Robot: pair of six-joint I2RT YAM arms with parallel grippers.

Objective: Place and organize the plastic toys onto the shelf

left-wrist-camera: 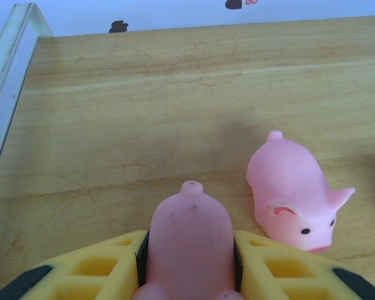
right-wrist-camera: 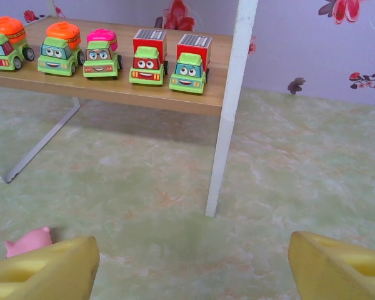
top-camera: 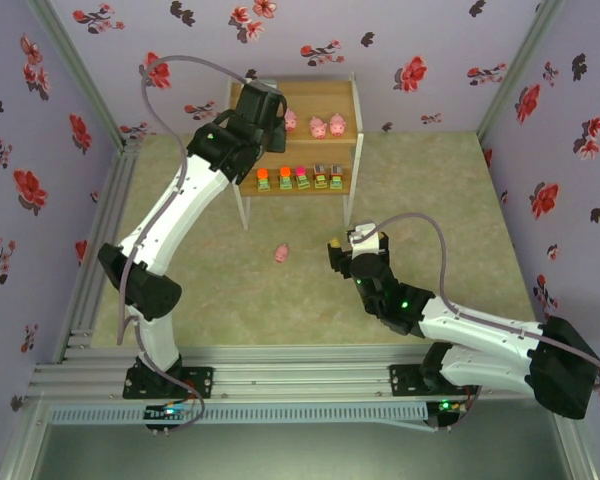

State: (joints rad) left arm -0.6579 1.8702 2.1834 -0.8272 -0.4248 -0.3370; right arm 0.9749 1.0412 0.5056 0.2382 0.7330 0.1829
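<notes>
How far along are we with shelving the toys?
Done: five trucks line the lower tier; three pigs stand on the upper tier. In hand: the left gripper is shut on a fourth pig over the upper tier. Left: the last pig lies on the table, near the open right gripper.

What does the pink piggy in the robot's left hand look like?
The held pig is a smooth, rounded pink toy, soft plastic by the look, with tiny dark specks. A small nub, likely its tail, points away from the camera. The left gripper is shut on it, its yellow fingers pressing both sides. It is low over the shelf's wooden top board, beside another pig but apart from it. Whether it touches the wood is hidden.
</notes>
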